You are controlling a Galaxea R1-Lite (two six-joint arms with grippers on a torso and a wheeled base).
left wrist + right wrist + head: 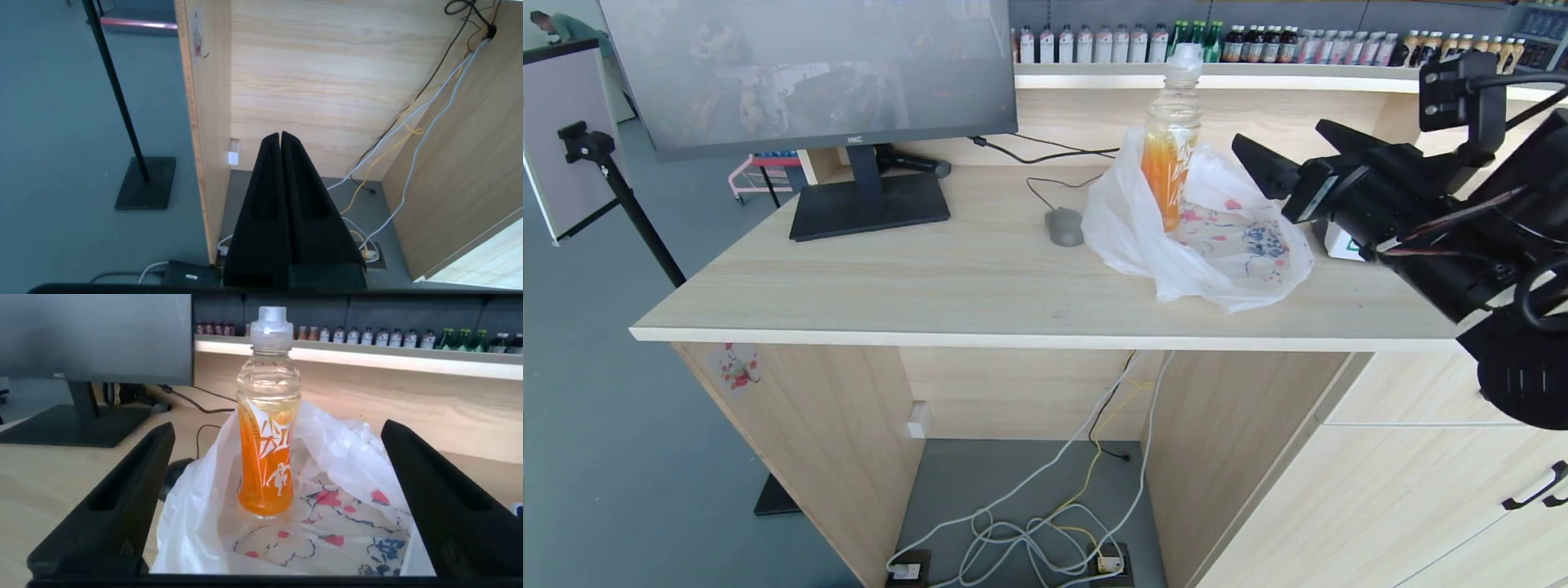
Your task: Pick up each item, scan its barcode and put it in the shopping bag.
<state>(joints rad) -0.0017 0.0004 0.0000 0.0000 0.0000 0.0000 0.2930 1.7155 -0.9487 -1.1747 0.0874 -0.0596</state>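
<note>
An orange drink bottle (1170,155) with a clear cap stands upright inside the white plastic shopping bag (1225,245) on the wooden counter (980,278). My right gripper (1281,135) hovers just right of the bag, open, its fingers pointing toward the bottle with nothing between them. In the right wrist view the bottle (266,449) stands ahead of the open right gripper (278,429), and the bag (343,514) spreads around its base. My left gripper (280,139) is shut and empty, low beside the counter's side panel (208,122), above the floor.
A monitor (809,73) on its stand and a grey mouse (1064,226) sit left of the bag. A small white box (1342,242) lies behind my right gripper. Bottles line the back shelf (1258,45). A black tripod stand (621,196) is left of the counter; cables (1045,523) lie underneath.
</note>
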